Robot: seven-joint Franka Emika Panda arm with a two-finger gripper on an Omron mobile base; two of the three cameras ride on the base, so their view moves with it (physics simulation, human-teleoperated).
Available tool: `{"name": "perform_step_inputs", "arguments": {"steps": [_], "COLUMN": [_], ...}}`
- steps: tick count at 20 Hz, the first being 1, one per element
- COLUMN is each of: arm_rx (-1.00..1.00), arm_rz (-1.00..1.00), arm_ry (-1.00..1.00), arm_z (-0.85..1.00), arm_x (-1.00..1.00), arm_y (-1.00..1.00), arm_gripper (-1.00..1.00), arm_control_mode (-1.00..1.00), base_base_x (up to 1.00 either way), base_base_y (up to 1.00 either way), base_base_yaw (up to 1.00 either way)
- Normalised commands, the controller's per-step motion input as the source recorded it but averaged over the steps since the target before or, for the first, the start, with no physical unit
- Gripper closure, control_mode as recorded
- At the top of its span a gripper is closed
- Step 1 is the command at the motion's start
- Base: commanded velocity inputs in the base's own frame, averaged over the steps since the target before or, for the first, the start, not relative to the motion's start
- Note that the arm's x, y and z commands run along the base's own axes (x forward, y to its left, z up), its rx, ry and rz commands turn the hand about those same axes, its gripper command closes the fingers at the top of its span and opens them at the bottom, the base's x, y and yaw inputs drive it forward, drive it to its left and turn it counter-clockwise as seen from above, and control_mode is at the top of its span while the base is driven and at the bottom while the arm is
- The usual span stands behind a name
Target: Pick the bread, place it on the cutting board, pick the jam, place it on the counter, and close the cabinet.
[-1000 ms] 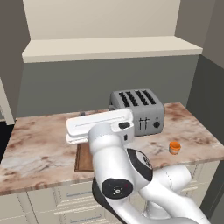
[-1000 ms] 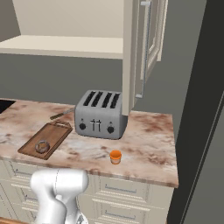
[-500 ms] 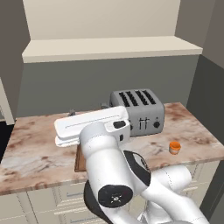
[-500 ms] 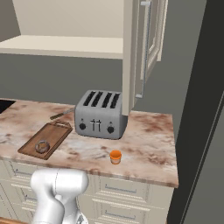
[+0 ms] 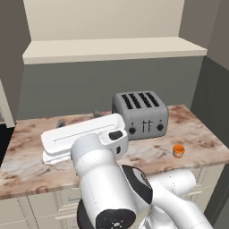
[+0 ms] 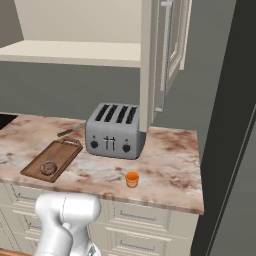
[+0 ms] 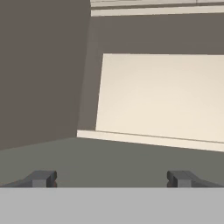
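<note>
The bread (image 6: 48, 167), a small round brown roll, lies on the dark wooden cutting board (image 6: 62, 151) at the counter's left. The jam (image 6: 132, 179), a squat orange jar, stands on the marbled counter (image 6: 170, 165) in front of the toaster; the same jam (image 5: 178, 150) stands near the counter's (image 5: 197, 134) front right. The cabinet (image 6: 172, 50) hangs above the toaster with its door swung open, handle facing out. My gripper (image 7: 111, 178) is open, fingertips (image 7: 41, 178) wide apart and nothing between them, facing a cream panel (image 7: 162, 96) beside a grey wall.
A silver four-slot toaster (image 6: 115, 131) stands mid-counter, under the open door's edge; the toaster (image 5: 140, 114) sits right of my arm. A thin dark utensil (image 6: 70, 131) lies behind the board. A cream shelf (image 5: 112, 47) runs above. Cream drawers (image 6: 135, 215) sit below the counter.
My arm's white upper link has swung further left and toward the camera in the left base view. Bread, jam, board and cabinet door have not moved.
</note>
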Motion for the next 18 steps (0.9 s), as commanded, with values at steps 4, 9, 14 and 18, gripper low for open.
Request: {"name": "perform_step_inputs", "arguments": {"steps": [4, 9, 14, 18], "arm_rx": [0.00, 0.00, 0.00, 0.00], "arm_rz": [0.06, 0.05, 0.04, 0.03], "arm_ry": [0.00, 0.00, 0.00, 0.00], "arm_z": [0.06, 0.14, 0.12, 0.14], "arm_x": [-0.30, -0.33, -0.26, -0.24], "arm_y": [0.29, 0.29, 0.29, 0.30], "arm_gripper": [-1.00, -1.00, -1.00, -1.00], "arm_control_mode": [-1.00, -1.00, -1.00, -1.00], "base_base_x": [0.00, 0.00, 0.00, 0.00], "base_base_y": [0.00, 0.00, 0.00, 0.00], "base_base_yaw": [0.00, 0.00, 0.00, 0.00]}}
